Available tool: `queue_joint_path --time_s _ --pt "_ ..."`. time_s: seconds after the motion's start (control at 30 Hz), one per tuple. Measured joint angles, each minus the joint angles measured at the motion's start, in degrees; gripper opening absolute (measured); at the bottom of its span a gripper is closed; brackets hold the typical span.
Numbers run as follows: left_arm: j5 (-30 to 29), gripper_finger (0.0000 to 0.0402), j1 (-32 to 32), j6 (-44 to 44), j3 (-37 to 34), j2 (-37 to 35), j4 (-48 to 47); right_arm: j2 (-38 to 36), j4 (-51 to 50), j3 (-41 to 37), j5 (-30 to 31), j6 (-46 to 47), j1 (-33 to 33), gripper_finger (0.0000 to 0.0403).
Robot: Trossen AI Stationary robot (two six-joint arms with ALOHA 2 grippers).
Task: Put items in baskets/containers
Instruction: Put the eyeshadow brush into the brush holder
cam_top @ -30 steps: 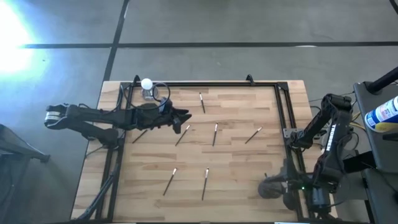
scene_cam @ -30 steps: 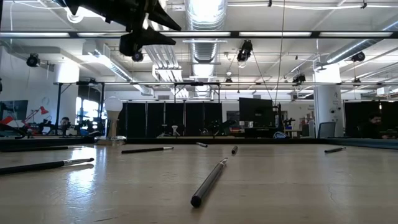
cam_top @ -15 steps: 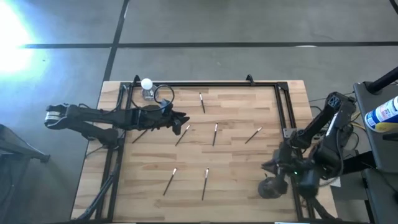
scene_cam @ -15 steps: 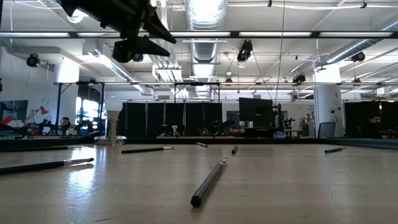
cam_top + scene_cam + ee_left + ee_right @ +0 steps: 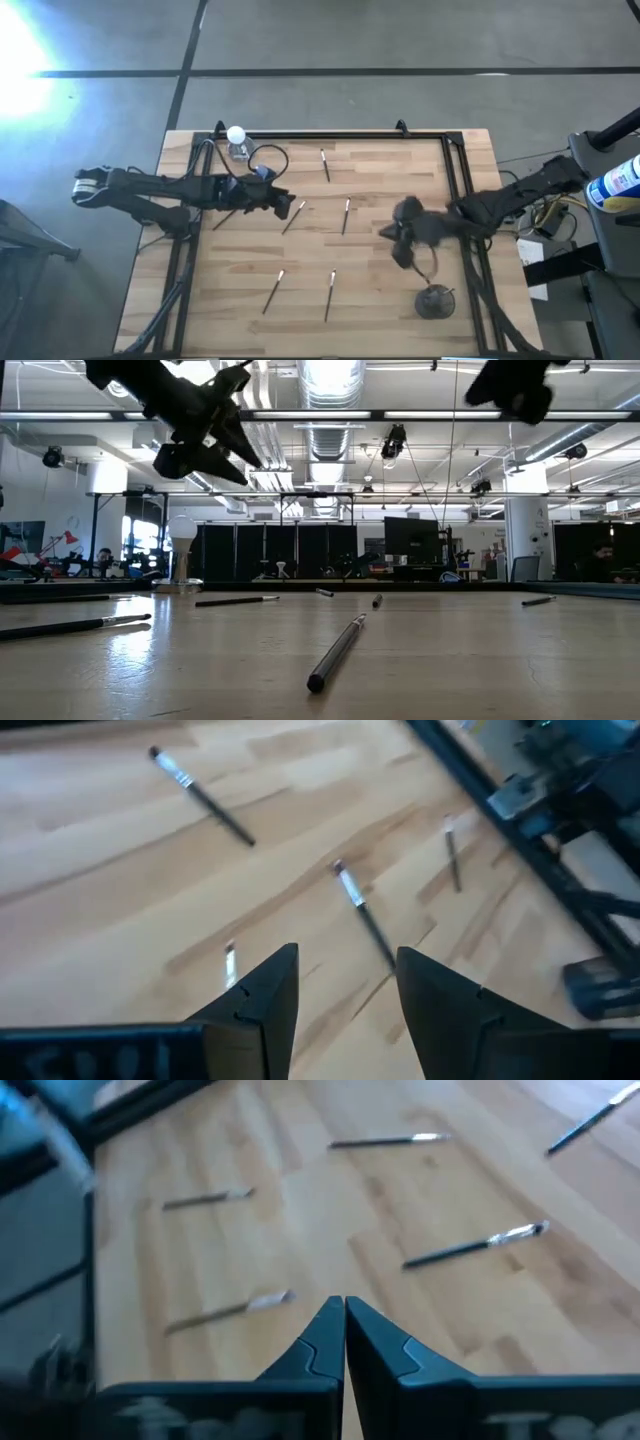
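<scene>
Several thin dark brushes with pale tips lie flat and scattered on the wooden table, among them one (image 5: 325, 165) at the far middle, one (image 5: 346, 215) at the centre and two (image 5: 273, 290) (image 5: 330, 295) toward the near edge. The small round dark cup (image 5: 434, 300) stands near the table's near right corner. My left gripper (image 5: 290, 206) (image 5: 345, 955) hovers open above the left half, tipped down, over the brush (image 5: 362, 910). My right gripper (image 5: 395, 240) (image 5: 344, 1302) hangs shut and empty above the right half, left of the cup.
A black frame rail (image 5: 455, 180) runs round the table's far and side edges. A white ball-topped bottle (image 5: 236, 140) and a cable loop (image 5: 265, 155) sit at the far left corner. A blue-labelled bottle (image 5: 615, 182) stands off the table at the right.
My right gripper has swung quickly from over the table's near right part, beside the cup, in over the table toward its middle. My left gripper has tipped its fingers downward and sunk a little. The brushes and the cup have stayed where they were.
</scene>
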Motion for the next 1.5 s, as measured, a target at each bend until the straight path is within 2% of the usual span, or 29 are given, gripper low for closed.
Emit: queue_joint_path --time_s 0.1,0.23,0.4,0.57,0.73,0.93,1.23,1.5 --pt "-0.3 0.0161 0.0 -1.8 -0.6 0.1 -2.7 1.3 5.5 -2.7 -3.3 0.1 -7.2 0.0008" --pt "-1.6 0.0158 -0.2 -4.6 -4.4 -0.6 -1.7 5.5 10.9 -4.3 -7.7 5.6 -16.1 0.0009" --pt "-0.7 0.0124 -0.4 -5.2 -11.7 -3.7 7.5 13.9 12.5 -1.9 -14.6 11.5 -23.6 0.0035" --pt "1.6 0.0067 -0.4 -3.2 -17.3 -9.9 15.8 24.5 5.3 5.3 -17.2 19.8 -27.4 0.0088" --pt "2.1 0.0024 -0.4 0.7 -19.9 -16.6 15.1 35.8 -6.9 15.1 -17.7 24.1 -30.7 0.0144" --pt "3.3 0.0008 -0.3 4.1 -20.6 -22.2 12.6 46.8 -10.8 25.0 -17.9 23.9 -33.0 0.0183" --pt "5.9 0.0007 -0.3 7.2 -20.6 -27.0 5.8 58.2 -22.9 36.4 -16.3 23.4 -35.3 0.0167" --pt "7.8 0.0007 -0.3 9.0 -20.6 -29.1 4.8 62.8 -23.9 41.0 -16.2 22.5 -35.6 0.0120"
